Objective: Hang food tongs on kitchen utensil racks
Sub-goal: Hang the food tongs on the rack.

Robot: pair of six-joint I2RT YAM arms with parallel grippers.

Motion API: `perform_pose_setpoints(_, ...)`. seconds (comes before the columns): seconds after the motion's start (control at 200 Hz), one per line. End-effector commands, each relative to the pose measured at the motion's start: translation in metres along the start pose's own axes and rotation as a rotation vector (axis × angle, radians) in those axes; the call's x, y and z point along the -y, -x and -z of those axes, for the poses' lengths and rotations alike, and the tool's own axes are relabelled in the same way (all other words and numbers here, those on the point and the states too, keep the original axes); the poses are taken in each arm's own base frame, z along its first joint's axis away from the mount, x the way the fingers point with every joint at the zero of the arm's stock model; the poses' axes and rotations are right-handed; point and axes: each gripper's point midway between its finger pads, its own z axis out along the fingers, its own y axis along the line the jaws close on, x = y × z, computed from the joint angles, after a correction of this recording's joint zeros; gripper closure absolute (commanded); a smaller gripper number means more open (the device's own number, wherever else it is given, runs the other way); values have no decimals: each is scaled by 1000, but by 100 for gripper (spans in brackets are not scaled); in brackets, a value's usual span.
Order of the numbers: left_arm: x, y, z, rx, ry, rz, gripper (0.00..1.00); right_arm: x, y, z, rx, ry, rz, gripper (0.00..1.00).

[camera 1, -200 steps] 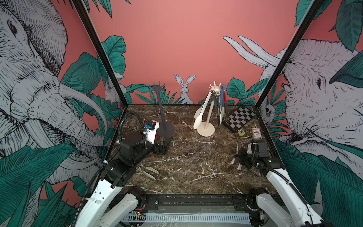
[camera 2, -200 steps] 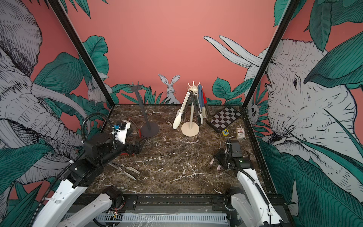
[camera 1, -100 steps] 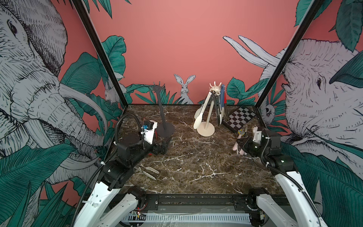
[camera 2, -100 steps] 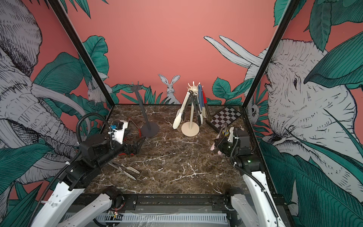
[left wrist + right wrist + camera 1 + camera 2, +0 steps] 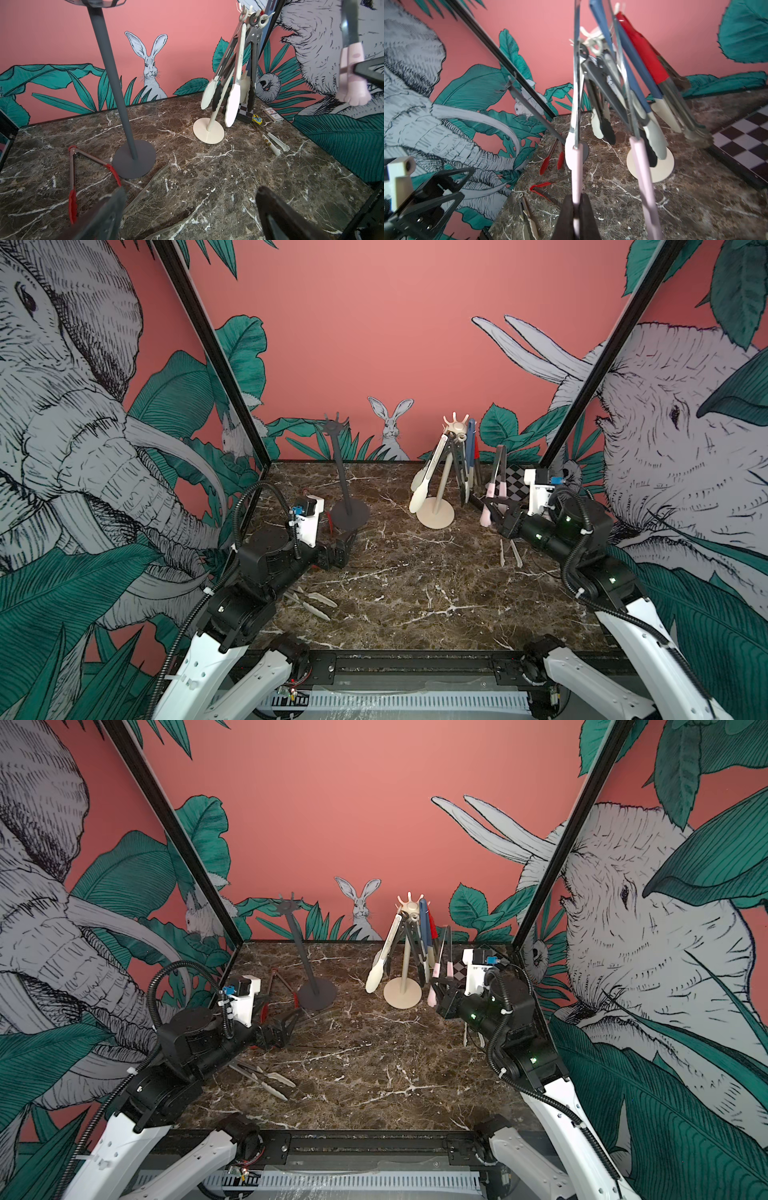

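Fingers (image 5: 566, 218) of the right hand (image 5: 576, 209) pinch 1 tip of the pink tongs (image 5: 576, 164), lifted off the counter (image 5: 415, 572) in the last second and now just beside the cream rack (image 5: 436, 514); hooking looks next. Meanwhile the left hand (image 5: 190, 207) hovers spread by the dark rack (image 5: 351, 514), holding nothing.

The brown, white-veined marble-look tabletop (image 5: 207, 166) is smooth, faintly glossy. At eleven o'clock on it, the dark grey pole rack on a round disc base (image 5: 353, 516) looks like matt-coated metal; at one o'clock the cream pole rack (image 5: 440, 516) is equally matt. The pink-tipped tongs (image 5: 576, 166) and red-tipped tongs (image 5: 72, 203) have polished metal arms and dull, rubbery-looking tips.
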Motion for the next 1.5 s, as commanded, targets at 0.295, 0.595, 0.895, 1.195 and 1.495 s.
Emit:
perform_pose_setpoints(0.295,-16,-14,3,-44,89,63,1,-84,39,-32,94,126,296,100)
perform_pose_setpoints(0.595,-20,-27,-1,-85,109,86,1,-123,29,-83,47,216,337,100)
perform_pose_setpoints(0.895,-21,-21,8,-57,110,60,1,-145,20,-132,-20,295,314,100)
perform_pose_setpoints(1.195,-24,-23,15,-61,132,45,1,-161,11,-173,-72,331,299,100)
perform_pose_setpoints(1.495,-28,-28,16,-83,151,38,1,-176,-13,-217,-142,358,296,100)
